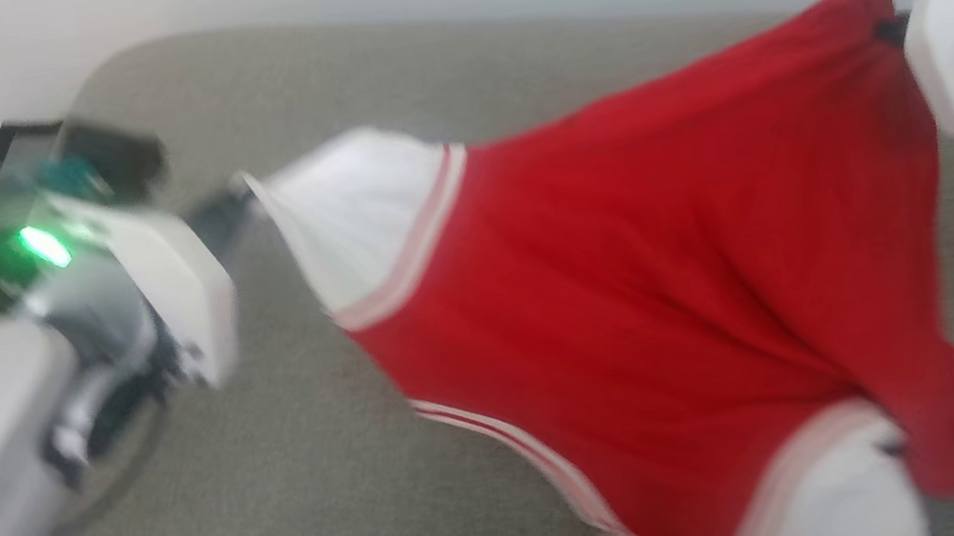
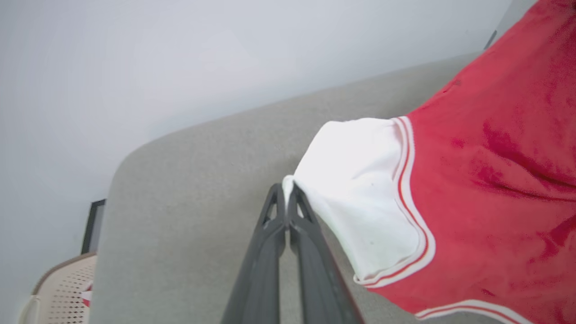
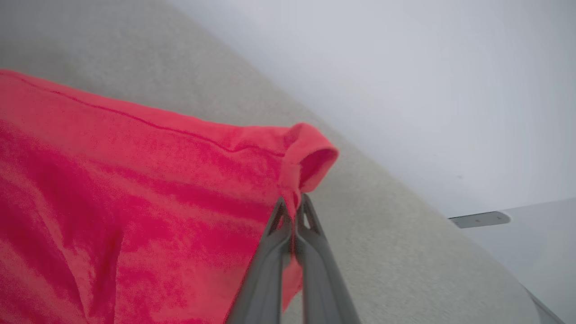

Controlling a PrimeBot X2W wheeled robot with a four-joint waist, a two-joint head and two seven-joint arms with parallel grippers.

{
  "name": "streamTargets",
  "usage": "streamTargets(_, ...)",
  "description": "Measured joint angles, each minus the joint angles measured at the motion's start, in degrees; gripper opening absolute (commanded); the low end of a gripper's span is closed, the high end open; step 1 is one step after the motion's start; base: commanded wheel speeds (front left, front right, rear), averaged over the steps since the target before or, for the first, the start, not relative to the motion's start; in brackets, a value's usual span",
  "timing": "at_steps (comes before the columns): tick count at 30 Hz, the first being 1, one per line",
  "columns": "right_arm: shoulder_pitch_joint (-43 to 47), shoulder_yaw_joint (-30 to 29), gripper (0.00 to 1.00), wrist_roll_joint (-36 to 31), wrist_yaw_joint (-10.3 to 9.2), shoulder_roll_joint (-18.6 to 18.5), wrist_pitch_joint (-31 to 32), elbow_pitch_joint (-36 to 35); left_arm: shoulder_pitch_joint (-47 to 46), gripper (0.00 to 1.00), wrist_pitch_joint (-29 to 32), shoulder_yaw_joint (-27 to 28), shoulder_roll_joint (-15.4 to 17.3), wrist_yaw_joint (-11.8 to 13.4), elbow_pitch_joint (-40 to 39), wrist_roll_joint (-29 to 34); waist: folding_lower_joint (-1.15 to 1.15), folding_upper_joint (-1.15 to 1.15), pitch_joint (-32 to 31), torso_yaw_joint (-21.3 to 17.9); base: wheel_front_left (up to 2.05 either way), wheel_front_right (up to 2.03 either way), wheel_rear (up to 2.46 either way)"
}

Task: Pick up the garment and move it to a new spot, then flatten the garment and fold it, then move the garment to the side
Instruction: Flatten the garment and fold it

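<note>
Left hand (image 2: 286, 191) and right hand (image 3: 294, 210) hold garment (image 1: 649, 280) stretched left-to-right.

The garment (image 1: 649, 280) hangs spread over the cushioned surface (image 1: 301, 483); whether its lower edge touches that surface cannot be told. At the garment's left corner, the left end effector (image 2: 286, 191) pinches the end of the white sleeve. At its far right corner, the right end effector (image 3: 294, 211) pinches a folded hem. Left of the garment, past the surface's rounded corner, stands a perforated basket (image 2: 63, 288), with a framed panel (image 2: 92, 225) behind it against the wall (image 2: 180, 67). That wall runs behind the garment, beyond the surface's far edge.
</note>
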Motion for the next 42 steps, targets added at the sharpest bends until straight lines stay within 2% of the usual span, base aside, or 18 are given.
streamTargets(5,-0.7,-3.1,0.00,0.0,0.00,-1.7,-1.4,-2.7,-7.7,0.00,4.3,1.4,1.6,0.0,1.0,1.1,0.00,0.00,-3.3,-2.4,0.00,0.00,0.00)
streamTargets(9,-1.3,-6.1,0.00,-0.1,0.00,-2.1,-1.6,-4.3,-13.7,0.00,6.6,1.8,1.4,-1.1,3.2,2.4,0.00,0.00,-5.2,-4.2,0.00,0.00,0.00)
streamTargets(16,-2.5,-11.4,0.00,-3.3,0.00,-1.5,-1.5,-6.5,-24.0,0.00,7.2,1.8,-1.8,-3.8,9.4,5.2,0.00,0.00,-5.8,-6.2,0.00,0.00,0.00)
streamTargets(22,-6.1,-17.5,0.00,-8.8,0.00,2.0,-2.7,-5.5,-33.9,0.00,4.5,2.3,-4.8,-5.0,16.9,8.9,0.00,0.00,-2.8,-7.4,0.00,0.00,0.00)
streamTargets(26,-10.1,-21.8,0.00,-14.5,0.00,5.1,-6.0,-2.8,-40.4,0.00,0.9,2.5,-7.1,-5.4,21.9,12.1,0.00,0.00,0.8,-8.2,0.00,0.00,0.00)
streamTargets(32,-17.5,-27.9,0.00,-24.3,0.00,9.7,-14.6,3.1,-50.4,0.00,-8.6,3.2,-10.7,-3.7,28.5,17.9,0.00,0.00,8.3,-9.1,0.00,0.00,0.00)
streamTargets(42,-27.0,-38.5,0.00,-45.1,0.00,15.7,-40.8,13.3,-62.4,0.00,-29.1,4.8,-16.1,2.9,39.4,25.0,0.00,0.00,21.6,-9.5,0.00,0.00,0.00)
